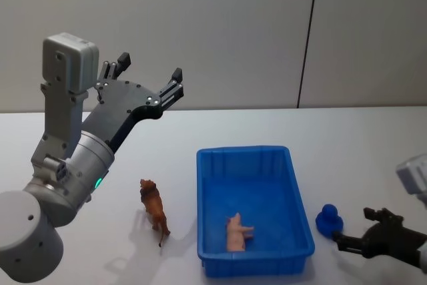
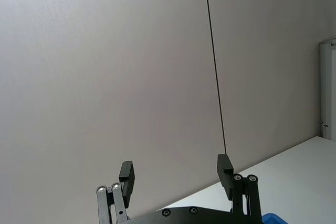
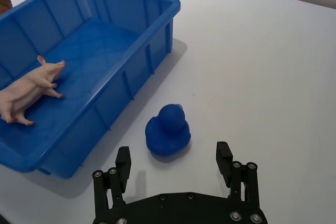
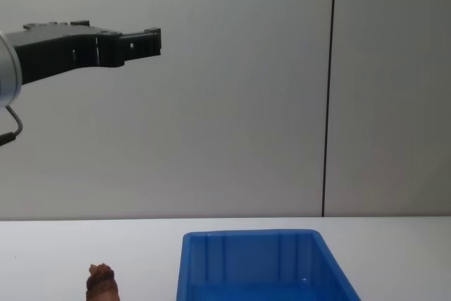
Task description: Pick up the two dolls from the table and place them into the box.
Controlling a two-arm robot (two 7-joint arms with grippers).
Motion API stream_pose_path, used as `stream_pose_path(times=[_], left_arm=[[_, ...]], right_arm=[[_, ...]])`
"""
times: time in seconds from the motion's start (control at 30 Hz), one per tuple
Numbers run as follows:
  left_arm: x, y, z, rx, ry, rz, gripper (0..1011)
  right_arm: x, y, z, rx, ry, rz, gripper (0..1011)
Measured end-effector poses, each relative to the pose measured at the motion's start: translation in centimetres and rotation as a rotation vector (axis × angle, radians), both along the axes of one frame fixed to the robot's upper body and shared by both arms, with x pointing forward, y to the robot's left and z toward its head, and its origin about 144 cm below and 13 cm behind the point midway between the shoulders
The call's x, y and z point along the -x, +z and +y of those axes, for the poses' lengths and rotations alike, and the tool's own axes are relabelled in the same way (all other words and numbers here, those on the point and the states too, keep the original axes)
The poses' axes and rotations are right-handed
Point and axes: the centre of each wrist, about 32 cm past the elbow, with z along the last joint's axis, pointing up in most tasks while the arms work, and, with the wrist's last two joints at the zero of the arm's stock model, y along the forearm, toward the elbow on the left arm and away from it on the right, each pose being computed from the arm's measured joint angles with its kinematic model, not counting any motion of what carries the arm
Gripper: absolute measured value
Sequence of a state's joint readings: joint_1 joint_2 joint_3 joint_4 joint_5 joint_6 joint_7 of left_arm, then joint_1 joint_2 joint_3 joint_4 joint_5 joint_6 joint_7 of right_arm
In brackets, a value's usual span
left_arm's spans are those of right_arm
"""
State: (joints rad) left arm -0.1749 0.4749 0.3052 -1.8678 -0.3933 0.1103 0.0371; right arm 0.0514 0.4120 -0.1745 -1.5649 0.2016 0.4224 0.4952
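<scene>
Your left gripper (image 1: 148, 68) is hanging high over the table (image 1: 360, 145), fingers spread and empty. The brown doll (image 1: 153, 208) is standing just left of the box (image 1: 243, 153), and the pink doll (image 1: 235, 231) is lying inside it. Your right gripper (image 1: 351, 226) is hovering low, fingers apart, with a blue duck (image 1: 329, 220) sitting between it and the box.

The box (image 1: 244, 152) is bright blue, the pig doll (image 1: 235, 232) pale pink, the lion doll (image 1: 153, 208) brown (its mane darker), the toy duck (image 1: 329, 220) deep blue, the tabletop (image 1: 353, 145) plain white.
</scene>
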Motion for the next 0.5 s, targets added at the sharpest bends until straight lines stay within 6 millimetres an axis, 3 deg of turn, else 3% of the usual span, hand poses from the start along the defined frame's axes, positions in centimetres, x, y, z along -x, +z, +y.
stream_pose_path(times=[0.5], left_arm=[[0.0, 0.0, 0.0, 0.0, 0.0, 0.0, 1001]], right_arm=[[-3.0, -0.9, 2.4, 0.04, 0.037, 0.018, 1001]])
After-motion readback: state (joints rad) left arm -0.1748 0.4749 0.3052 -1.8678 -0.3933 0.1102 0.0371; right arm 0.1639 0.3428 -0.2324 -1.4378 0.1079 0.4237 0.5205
